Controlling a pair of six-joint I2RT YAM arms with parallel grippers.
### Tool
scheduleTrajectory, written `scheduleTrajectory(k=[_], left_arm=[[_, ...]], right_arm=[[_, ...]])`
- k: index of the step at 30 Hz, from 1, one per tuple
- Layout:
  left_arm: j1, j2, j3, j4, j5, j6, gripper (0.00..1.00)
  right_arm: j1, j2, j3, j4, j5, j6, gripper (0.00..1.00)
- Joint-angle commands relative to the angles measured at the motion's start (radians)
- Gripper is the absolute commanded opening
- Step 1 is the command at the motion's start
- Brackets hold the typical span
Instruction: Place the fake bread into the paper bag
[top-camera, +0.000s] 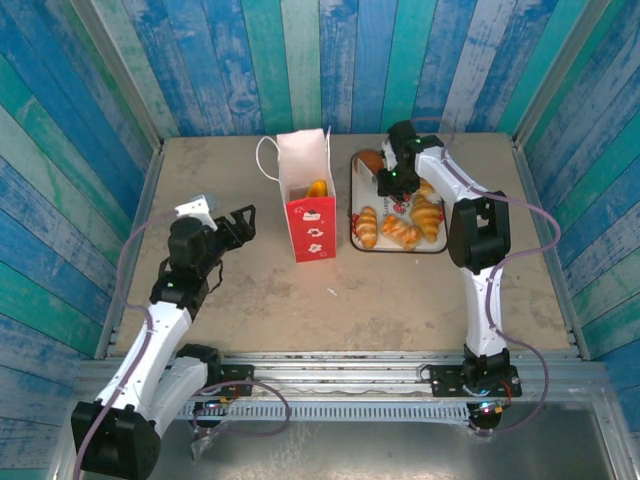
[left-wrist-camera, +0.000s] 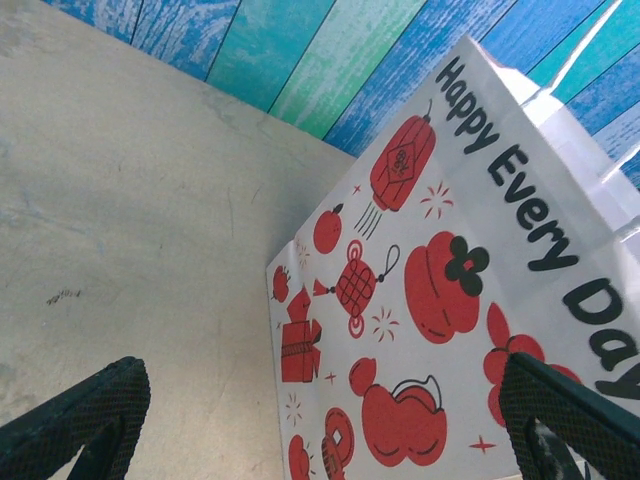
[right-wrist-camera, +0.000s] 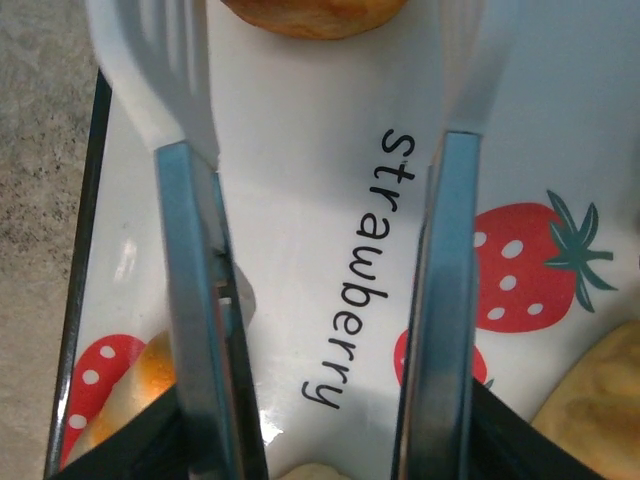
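Paper bag (top-camera: 306, 172) left of tray (top-camera: 357, 190) (bread (top-camera: 402, 232) aboard).

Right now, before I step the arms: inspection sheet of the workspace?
Surface: beige table, scuffed, with one small dark speck.
Job's things: tall white-and-red paper bag stands upright, with an orange toy pastry visible inside its open top; more glossy golden pastries lie on the white strawberry-print tray.
Clutter: nothing seen.
Grippers: left gripper open, beside the bag and apart from it; right gripper over the tray, jaws apart, a round brown bun between their tips.
Cables: grey-purple cables run along both arms; loose loop at the front rail.
Surroundings: blue and teal plank walls on three sides.
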Motion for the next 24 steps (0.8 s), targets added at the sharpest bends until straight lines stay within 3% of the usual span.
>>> scheduleTrajectory(k=[1,8,17,24], left_arm=[[0.004,0.0,0.042,-0.017,-0.015,0.03,0.94],[0.004,-0.017,0.083,-0.062,-0.02,0.042,0.94],[0.004,-0.052,0.187,-0.143,-0.037,0.036,0.94],[0.004,0.07,0.418,-0.287,0.042,0.079,0.96]], right_arm=[[-0.006,-0.023,0.012,-0.009,0.003,0.0,0.43],[-0.006,-0.118,-0.052,-0.002,0.03,0.001,0.31],[0.002,-0.37,-0.255,0.053,0.055,0.043,0.29],[0.026,-0.63,-0.406,0.075,0.079,0.116,0.28]])
